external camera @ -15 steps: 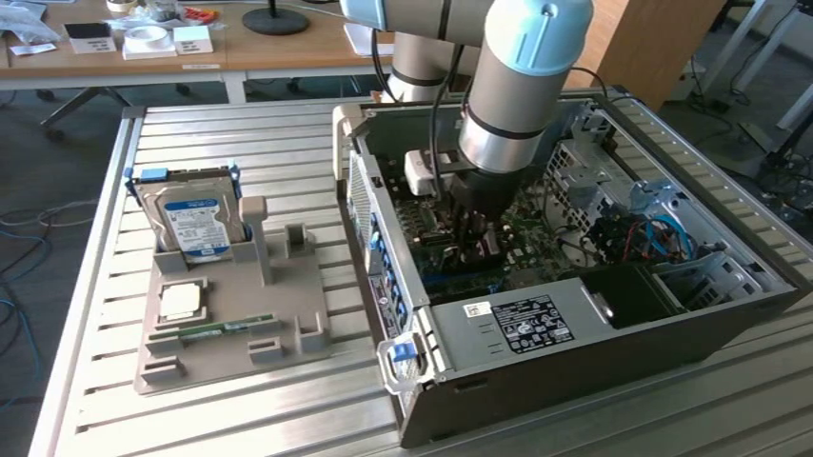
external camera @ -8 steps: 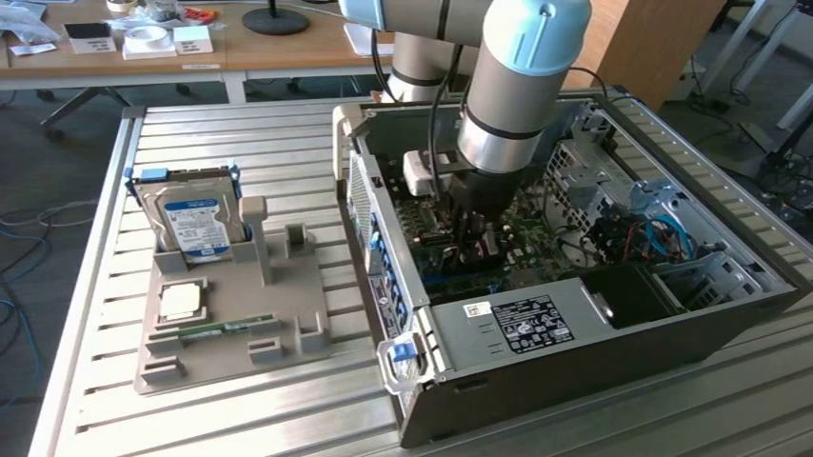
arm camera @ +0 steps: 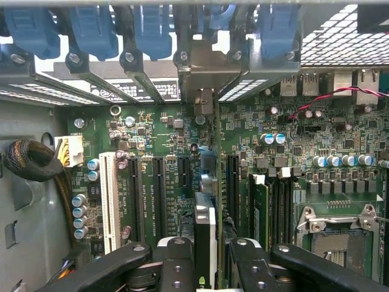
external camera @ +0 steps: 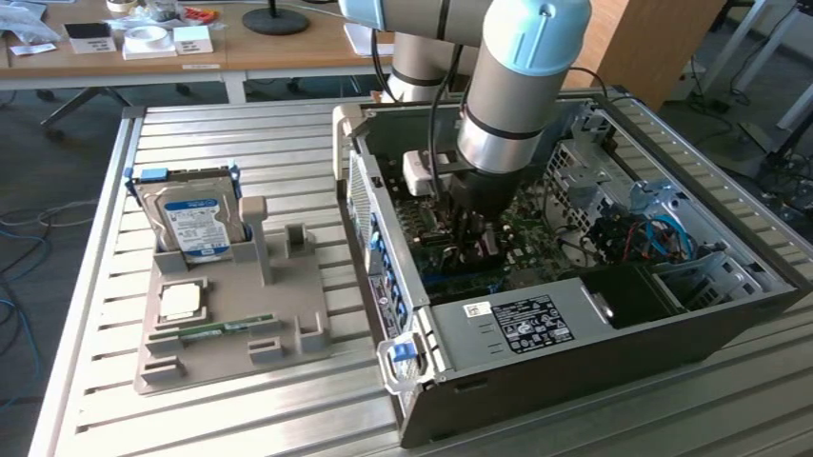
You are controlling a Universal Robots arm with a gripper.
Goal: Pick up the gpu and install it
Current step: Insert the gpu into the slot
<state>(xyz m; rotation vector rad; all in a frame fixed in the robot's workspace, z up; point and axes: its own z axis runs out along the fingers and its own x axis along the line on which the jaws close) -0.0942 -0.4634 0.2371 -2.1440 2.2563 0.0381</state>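
Inside the computer case [external camera: 711, 314], the gripper [arm camera: 206, 255] is clamped on the gpu [arm camera: 205, 225] above the motherboard [arm camera: 158, 140], so a small tilt could miss the slot [arm camera: 182, 176].

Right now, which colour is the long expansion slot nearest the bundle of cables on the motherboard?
White; the expansion slot shows best in the wrist view.

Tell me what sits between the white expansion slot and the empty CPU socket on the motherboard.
In the wrist view, black expansion slots, the gpu held edge-on in the gripper, and memory slots lie between the white slot and the CPU socket.
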